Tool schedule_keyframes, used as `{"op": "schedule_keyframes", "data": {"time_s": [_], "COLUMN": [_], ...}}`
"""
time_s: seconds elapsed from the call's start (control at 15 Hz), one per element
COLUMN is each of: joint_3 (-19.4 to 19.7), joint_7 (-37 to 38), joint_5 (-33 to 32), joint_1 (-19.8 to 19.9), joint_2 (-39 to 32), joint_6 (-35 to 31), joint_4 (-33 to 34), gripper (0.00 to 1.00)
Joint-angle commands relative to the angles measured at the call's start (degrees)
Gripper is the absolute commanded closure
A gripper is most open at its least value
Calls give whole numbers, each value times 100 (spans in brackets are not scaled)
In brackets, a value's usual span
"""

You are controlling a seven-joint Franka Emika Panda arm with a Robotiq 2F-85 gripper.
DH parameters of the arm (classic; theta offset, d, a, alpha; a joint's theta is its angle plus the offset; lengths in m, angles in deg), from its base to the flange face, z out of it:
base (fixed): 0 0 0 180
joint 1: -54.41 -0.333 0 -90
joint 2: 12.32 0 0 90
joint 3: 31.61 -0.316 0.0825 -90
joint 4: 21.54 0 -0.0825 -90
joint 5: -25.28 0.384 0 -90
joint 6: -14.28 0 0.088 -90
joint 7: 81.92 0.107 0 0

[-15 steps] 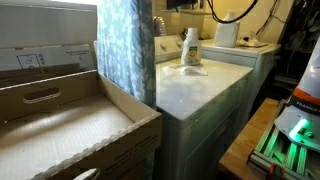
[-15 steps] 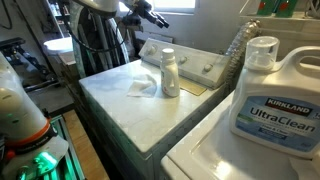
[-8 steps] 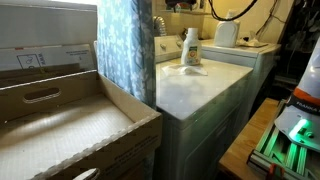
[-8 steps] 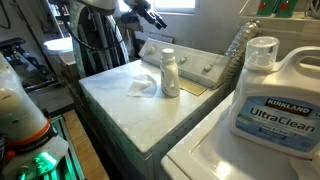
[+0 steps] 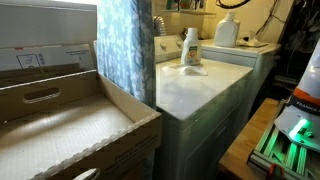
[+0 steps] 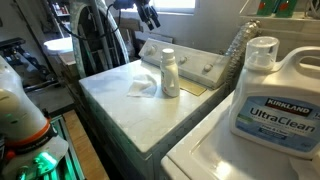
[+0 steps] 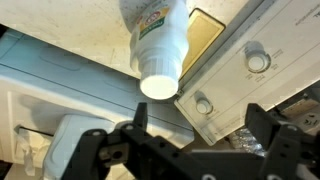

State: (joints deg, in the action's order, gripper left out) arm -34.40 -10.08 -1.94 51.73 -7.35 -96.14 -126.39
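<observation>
The white bottle (image 7: 158,45) is cut off by the wrist view's top edge, its label blurred. The detergent jug (image 6: 272,95) runs past an exterior view's right edge.

You'll find the bottle (image 6: 170,74) standing upright on the white washer top (image 6: 108,96), close to the control panel (image 6: 200,66). It's white plastic with a white cap and a yellow-green label. A crumpled white cloth (image 6: 143,87) lies just beside it.

A white washer (image 6: 112,102) stands under a bright window (image 6: 183,5). A blue patterned curtain (image 5: 125,45) hangs beside it, next to a big cardboard box (image 5: 128,108). A large detergent jug (image 6: 272,100) sits on a second white machine (image 6: 205,160) nearby.
</observation>
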Motion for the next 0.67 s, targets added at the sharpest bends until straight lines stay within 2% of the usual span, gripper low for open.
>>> {"op": "schedule_keyframes", "data": {"time_s": [0.0, 0.33, 0.6], "joint_3": [71, -70, -184], "joint_7": [-572, -922, -923], "joint_5": [400, -410, -1213], "joint_1": [153, 297, 372], "joint_2": [396, 848, 1153], "joint_6": [382, 1099, 1910], "joint_4": [-159, -284, -361], "gripper": [0, 0, 0]}}
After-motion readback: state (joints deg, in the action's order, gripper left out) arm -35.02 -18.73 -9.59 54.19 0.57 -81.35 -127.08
